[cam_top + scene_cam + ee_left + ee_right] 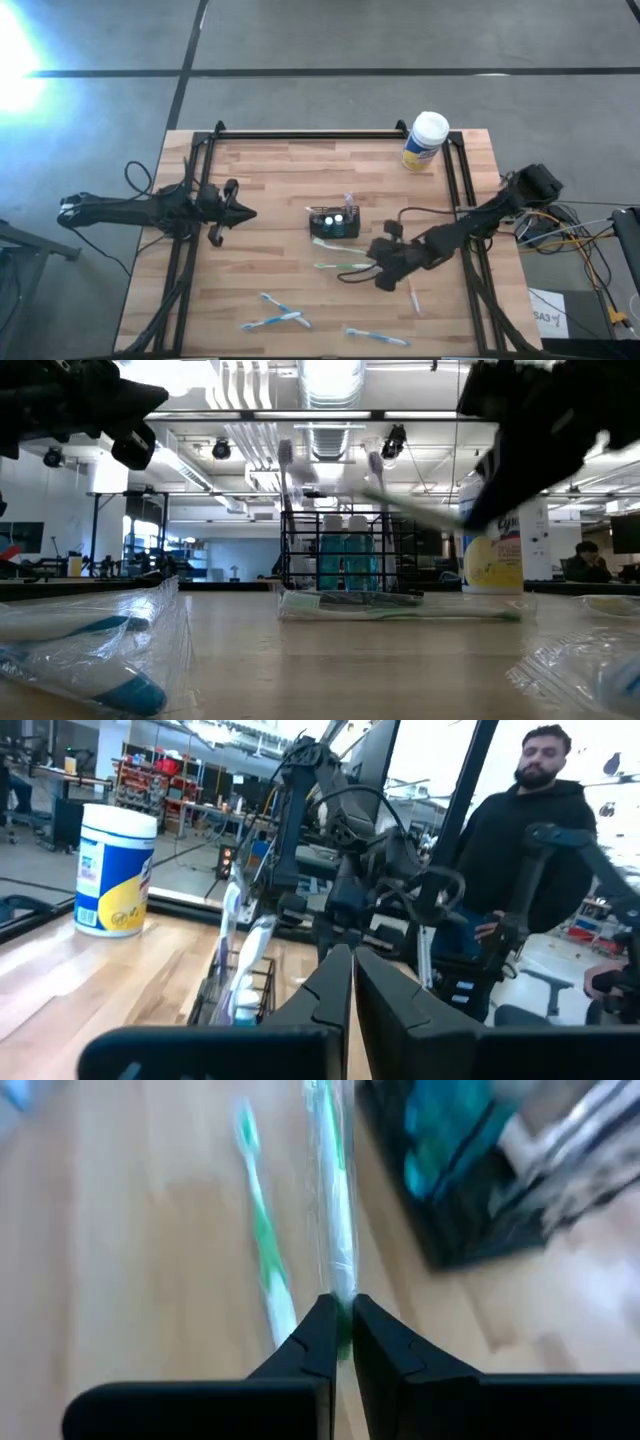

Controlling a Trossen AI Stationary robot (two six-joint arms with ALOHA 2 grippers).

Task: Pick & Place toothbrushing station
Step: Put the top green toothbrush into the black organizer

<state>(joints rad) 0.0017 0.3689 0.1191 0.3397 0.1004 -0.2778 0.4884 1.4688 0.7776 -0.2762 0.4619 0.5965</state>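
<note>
The toothbrushing station (334,222), a small black box with brushes standing in its top, sits mid-table; the right wrist view also shows the station (470,1190). My right gripper (373,267) is just to the station's near right, shut on a wrapped green toothbrush (335,1200). A second green toothbrush (262,1230) lies on the table beside it. My left gripper (250,213) hovers shut and level at the table's left, pointing toward the station (235,995), touching nothing. My right gripper pinches the wrapped green toothbrush by one end of its handle (342,1292) between its two fingertips. The fingers slant down from the table's right and lie along the brush, which runs on past them toward the left. In the low view the brush (420,508) slants clear of the table.
A yellow, white-capped canister (425,140) stands at the far right. More wrapped toothbrushes (413,298) lie near the front edge (275,318), (370,335) and by the right arm. Black rails (300,133) frame the table. A person (530,850) stands beyond it.
</note>
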